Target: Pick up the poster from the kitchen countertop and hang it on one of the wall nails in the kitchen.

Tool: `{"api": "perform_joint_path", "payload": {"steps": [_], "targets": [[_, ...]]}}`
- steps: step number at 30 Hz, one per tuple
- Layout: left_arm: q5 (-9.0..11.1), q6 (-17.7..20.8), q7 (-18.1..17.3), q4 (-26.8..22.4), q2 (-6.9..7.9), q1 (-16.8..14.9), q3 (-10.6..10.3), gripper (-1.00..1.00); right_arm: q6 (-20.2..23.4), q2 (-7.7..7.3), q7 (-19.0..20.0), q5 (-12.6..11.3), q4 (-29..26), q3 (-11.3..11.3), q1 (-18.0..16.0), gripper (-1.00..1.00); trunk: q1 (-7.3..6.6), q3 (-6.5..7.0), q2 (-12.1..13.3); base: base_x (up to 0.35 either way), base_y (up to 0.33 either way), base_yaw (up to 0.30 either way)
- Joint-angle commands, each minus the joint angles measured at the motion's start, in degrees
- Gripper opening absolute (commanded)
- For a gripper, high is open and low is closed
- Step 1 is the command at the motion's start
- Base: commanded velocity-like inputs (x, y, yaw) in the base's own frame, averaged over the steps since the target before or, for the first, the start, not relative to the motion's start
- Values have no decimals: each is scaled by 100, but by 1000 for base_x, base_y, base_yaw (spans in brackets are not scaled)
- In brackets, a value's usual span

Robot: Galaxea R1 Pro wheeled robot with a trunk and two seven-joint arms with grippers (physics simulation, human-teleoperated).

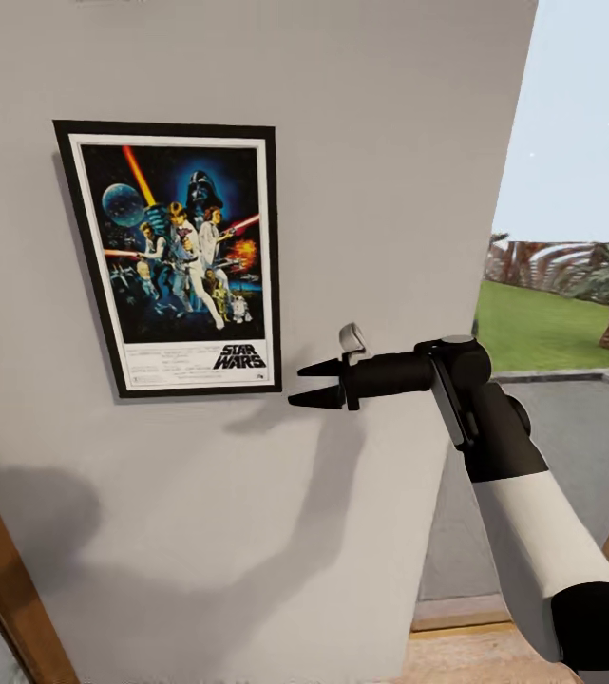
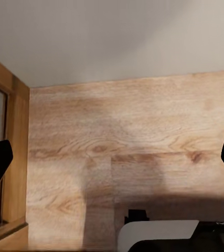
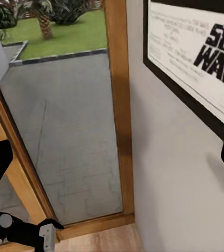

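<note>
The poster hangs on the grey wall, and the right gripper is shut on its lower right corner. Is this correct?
Not quite. The poster does hang on the wall, but the right gripper is not on it: in the head view its fingers are open and empty, just off the poster's lower right corner.

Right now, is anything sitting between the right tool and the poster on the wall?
Nothing visible does. The poster hangs flat on the pale wall, and the right tool sits open just off its lower right corner, with bare wall between them.
</note>
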Motion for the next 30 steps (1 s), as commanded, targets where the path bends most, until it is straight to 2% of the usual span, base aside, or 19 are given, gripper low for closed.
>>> {"api": "perform_joint_path", "payload": {"steps": [1, 2, 3, 5, 6, 13, 16, 17, 22, 25, 26, 27, 30], "targets": [[2, -9, -1, -5, -2, 3, 5, 100, 57, -3, 22, 8, -2, 4, 0, 100, 1, -1, -4, -110, -1, 0], [2, -9, -1, -5, 1, 3, 5, 100, 53, -3, 24, 8, -1, 5, 4, 100, 1, -1, -4, -70, -1, 0], [4, -8, 5, -5, 2, 3, 5, 100, 22, -10, 42, -4, -11, -1, 319, 100, 1, -1, -4, -6, 0, 0], [7, -8, 6, -5, 3, 3, 5, 100, 0, -10, 43, -6, -13, -5, 424, 100, 1, -1, -4, -4, 0, 0], [10, -9, 8, -5, 4, 3, 5, 100, -244, -40, 52, -2, -16, -114, 669, 100, 1, -1, -4, -143, 0, 0], [8, -23, 2, -5, 4, 3, 11, 100, -306, -54, 55, 1, -15, -158, 722, 100, 1, -1, -4, -206, 0, 0], [11, -25, 3, -5, 4, 3, 6, 100, -320, -55, 52, 1, 4, -167, 964, 100, 1, -1, -4, -31, 0, 0], [10, -25, 1, -1, 4, 3, 8, 100, -383, -138, 38, 5, 3, -257, 1620, 100, 1, -1, -4, -5, 0, 0], [7, -24, 0, 2, 4, 3, 6, 100, -865, -333, 29, 13, 24, -328, 2434, 100, 1, -1, -4, -3, 0, 0], [5, -22, 0, 3, 4, 3, 6, 100, -1201, -444, 19, 19, 38, -470, 2994, 100, 1, -1, -4, -1, 0, 0], [4, -23, 0, 3, 4, 3, 6, 100, -1306, -468, 17, 20, 41, -556, 3190, 100, 1, -1, -4, 0, 0, 0], [4, -22, 0, 3, 4, 3, 6, 100, -1502, -503, 14, 25, 54, -792, 3579, 100, 1, -1, -4, 0, 0, 0], [3, -21, 0, 3, 4, 3, 5, 100, -1779, -534, 23, 34, 163, -1269, 4092, 100, 1, -1, -4, 0, 0, 0]]}}
